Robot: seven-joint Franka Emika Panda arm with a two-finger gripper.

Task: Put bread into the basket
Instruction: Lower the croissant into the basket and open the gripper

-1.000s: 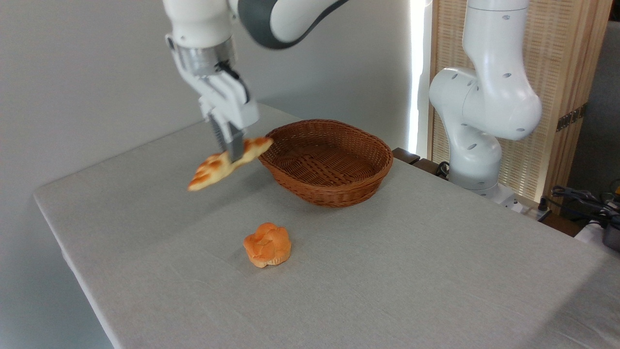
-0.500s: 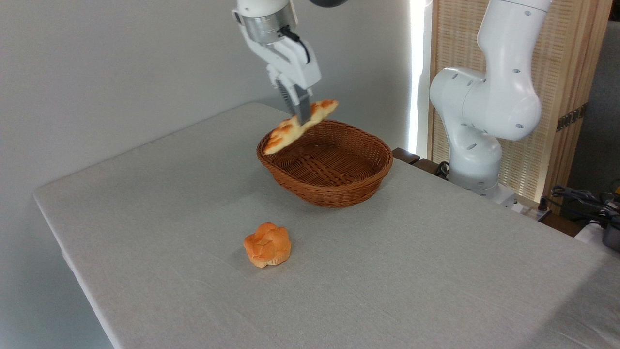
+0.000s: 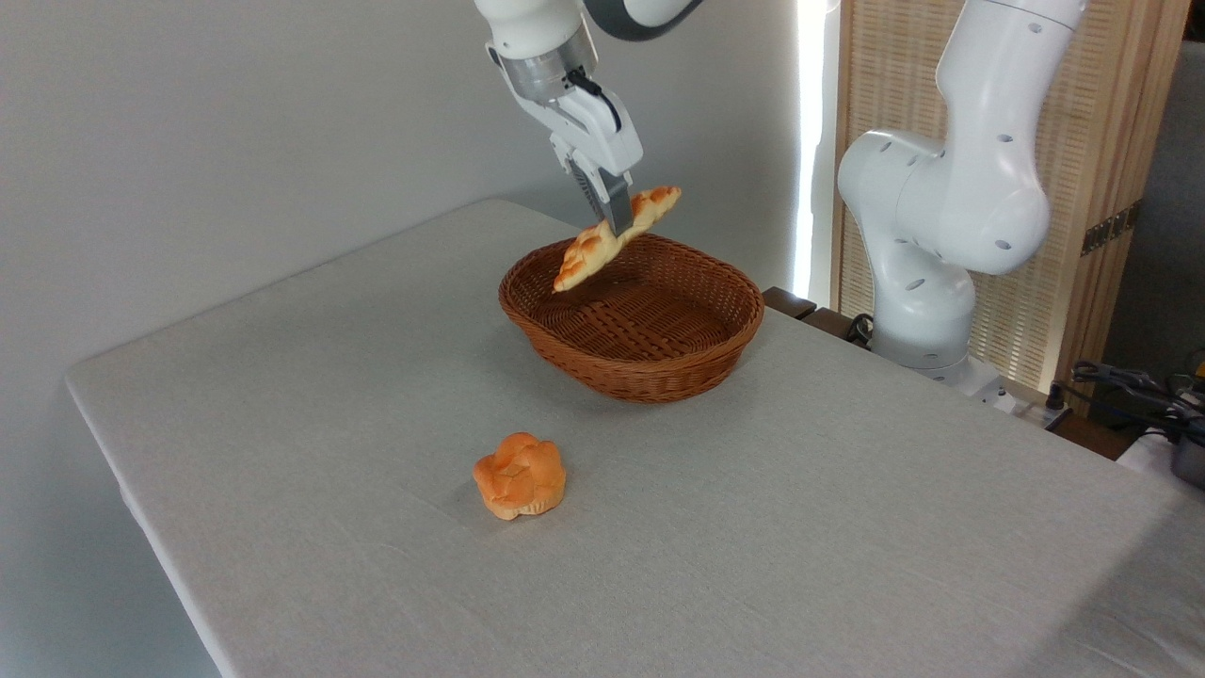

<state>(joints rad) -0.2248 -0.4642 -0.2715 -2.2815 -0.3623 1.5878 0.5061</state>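
Tablecloth point(image 3: 847, 565) of pale grey fabric filled the near ground, bare except for a small orange flower-shaped bun point(image 3: 520, 476) that sat by itself, well apart from everything else and, by the task sentence, probably not the piece wanted.

Farther back stood the basket point(image 3: 640, 363), an oval of brown wicker with low flared sides and nothing inside it. Its open top faced straight up, which suited a drop from above.

Above the basket's far-left part hung the bread point(image 3: 588, 254), a braided golden loaf with browned knobs, clear of the weave and tilted, its left end dipping toward the basket floor and its right end raised past the far rim. The gripper point(image 3: 618, 222) pinched it near the middle, fingers closed against the loaf from both sides; that central hold looked chosen to keep the long shape balanced, though the slant suggested it had pivoted slightly in the grasp. Height above the rim seemed meant to let the ends pass without snagging.

Behind, the arm's white base point(image 3: 918, 311) stood before a slatted wooden screen point(image 3: 1083, 188). No brand, label or writing was legible anywhere.
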